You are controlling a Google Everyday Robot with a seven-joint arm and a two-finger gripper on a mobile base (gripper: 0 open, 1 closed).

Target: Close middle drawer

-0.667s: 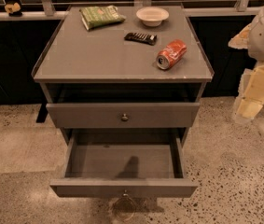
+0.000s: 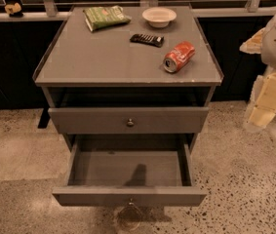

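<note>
The middle drawer (image 2: 129, 196) of the grey cabinet is pulled far out toward me. Its shallow box is empty apart from a shadow on its floor. A small knob sits at the centre of its flat front. Above it, the taller top drawer (image 2: 129, 120) with a round knob stands slightly out. My gripper (image 2: 260, 117) hangs on the white and cream arm to the right of the cabinet. It is higher than the top drawer, apart from it, and touches nothing.
On the cabinet top (image 2: 93, 57) lie a red soda can (image 2: 179, 56) on its side, a dark snack bar (image 2: 147, 39), a white bowl (image 2: 159, 16) and a green chip bag (image 2: 106, 17). Speckled floor surrounds the cabinet. A dark wall and ledge run behind.
</note>
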